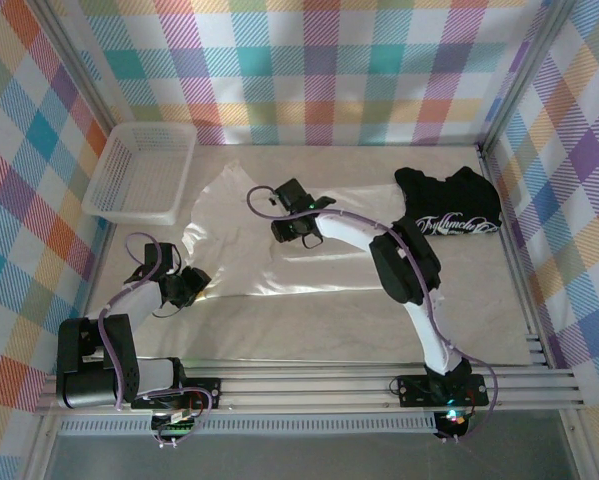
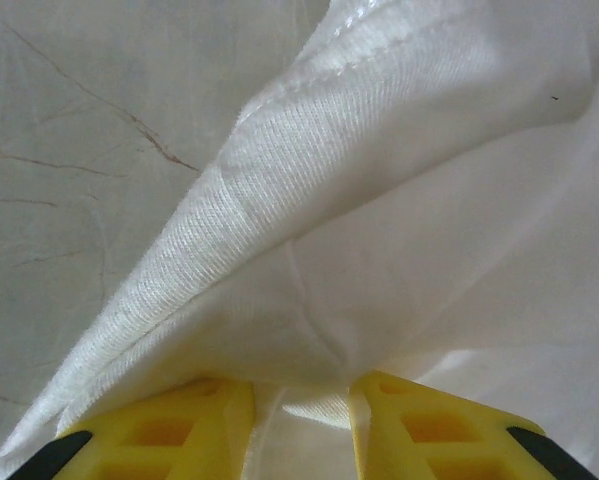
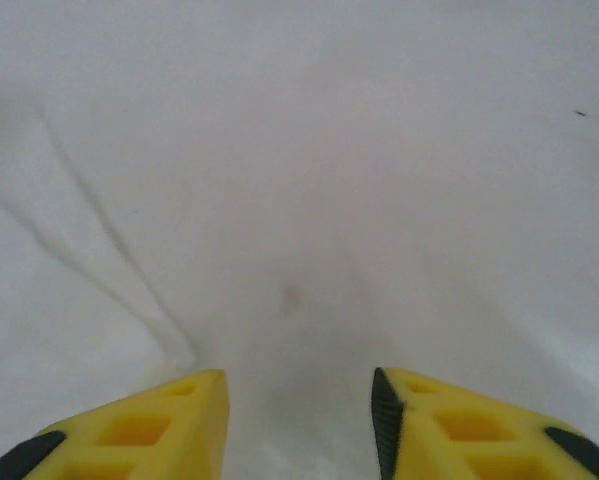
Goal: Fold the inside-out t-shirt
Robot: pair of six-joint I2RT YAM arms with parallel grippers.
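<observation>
- Left fingers [image 2: 169, 430]: part open at near-left edge of inside-out t-shirt [image 1: 239, 260]; fabric between them, not pinched.
- Shirt spreads right and far from this edge, flat on table [image 1: 329, 335]; long axis apparently left-right.
- Left arm nearer near-left corner.
- Right fingers [image 3: 149, 430]: apart, nothing between, over flat fabric at shirt middle.
- Far right: black t-shirt [image 1: 449, 200], white script lettering, not readable.
- Far left: white basket [image 1: 139, 170].
- White shirt: no writing visible.

The near table strip [image 1: 309, 335] lies open; a basket [image 1: 139, 172] blocks far left, a black t-shirt [image 1: 449, 200] far right.
</observation>
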